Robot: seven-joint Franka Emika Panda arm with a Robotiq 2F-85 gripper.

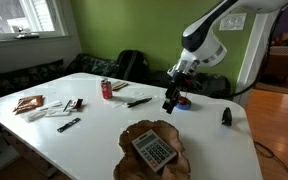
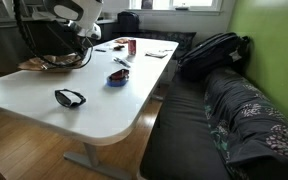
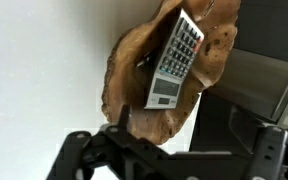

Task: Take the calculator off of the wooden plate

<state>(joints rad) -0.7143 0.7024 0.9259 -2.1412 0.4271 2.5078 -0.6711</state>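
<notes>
The grey calculator [image 1: 154, 151] lies flat on the brown wooden plate [image 1: 134, 140] at the near edge of the white table. In the wrist view the calculator [image 3: 176, 58] lies at an angle on the plate [image 3: 129, 75], keys up, with its display end nearest the gripper. My gripper [image 1: 171, 100] hangs above the table behind the plate, beside a small blue-red dish [image 1: 182, 102]. Its fingers are spread wide and empty in the wrist view [image 3: 174, 160], clear of the plate. In an exterior view the plate's edge [image 2: 39, 65] shows behind the arm, and the calculator is hidden.
A red can [image 1: 107, 89], pens and papers [image 1: 69, 108] lie on the far side of the table. A black item [image 1: 226, 116] sits near the table's edge. Sunglasses [image 2: 70, 97] lie on the table. A backpack [image 2: 214, 50] rests on the couch.
</notes>
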